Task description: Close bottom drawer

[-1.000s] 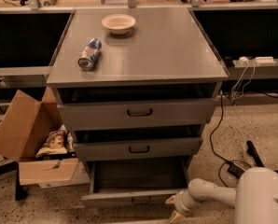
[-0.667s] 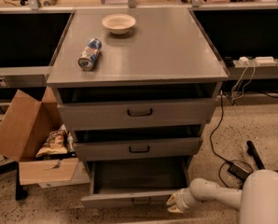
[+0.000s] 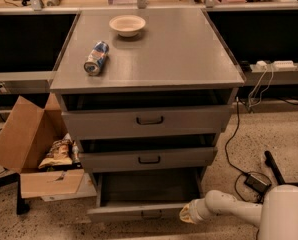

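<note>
1. Presently I am seeing the bottom drawer [image 3: 124, 213] standing pulled well out at the foot of the cabinet. Its front panel is sitting proud of the two drawers above, and its dark inside is lying open to view.
2. I am holding the gripper [image 3: 188, 215] low at the right end of that front panel, just beside it or touching. I cannot tell which, but the gripper is closed.
3. I am judging this placement as a push stance: pressing on the panel face needs no hold on the small handle [image 3: 151, 214].
4. I am noting the off-centre contact; pushing at one end could skew the drawer on its runners.
5. The middle drawer [image 3: 148, 159] and top drawer [image 3: 148, 120] are also sitting slightly out; I am leaving them alone.
6. A can [image 3: 96, 58] is lying on its side and a bowl [image 3: 127, 24] is sitting on the cabinet top [image 3: 179, 54]. A hard shove could set the can rolling.
</note>
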{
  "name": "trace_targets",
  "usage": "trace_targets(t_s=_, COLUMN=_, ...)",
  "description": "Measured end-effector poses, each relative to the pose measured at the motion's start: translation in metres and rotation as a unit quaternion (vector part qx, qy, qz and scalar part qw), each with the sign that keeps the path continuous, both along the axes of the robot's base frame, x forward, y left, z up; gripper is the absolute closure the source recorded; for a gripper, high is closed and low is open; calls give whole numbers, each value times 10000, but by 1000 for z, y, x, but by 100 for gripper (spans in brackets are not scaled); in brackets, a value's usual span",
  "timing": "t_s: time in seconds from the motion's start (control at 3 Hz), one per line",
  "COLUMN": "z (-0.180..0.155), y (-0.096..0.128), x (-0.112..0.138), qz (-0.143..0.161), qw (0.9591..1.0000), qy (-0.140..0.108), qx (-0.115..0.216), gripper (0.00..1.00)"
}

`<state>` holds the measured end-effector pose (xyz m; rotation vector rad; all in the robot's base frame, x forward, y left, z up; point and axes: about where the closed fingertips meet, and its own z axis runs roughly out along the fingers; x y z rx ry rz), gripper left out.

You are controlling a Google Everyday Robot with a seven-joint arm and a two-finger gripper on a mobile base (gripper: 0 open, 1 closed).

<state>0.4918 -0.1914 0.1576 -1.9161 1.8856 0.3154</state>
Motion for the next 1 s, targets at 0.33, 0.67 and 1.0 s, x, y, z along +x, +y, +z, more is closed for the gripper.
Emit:
trace_targets(t_s=0.33, z=-1, y=-4, x=8, qz=-52, qw=9999, qy=-78, qx=52, gripper=100)
trace_targets(t_s=0.67, z=-3, y=-8, x=15, qz=-102, qw=9998, qy=-114, qx=133, gripper=100)
trace_targets(t_s=1.0, z=-4, y=-13, x=23, qz=-157, qw=9995, qy=-142, qx=242, gripper=100)
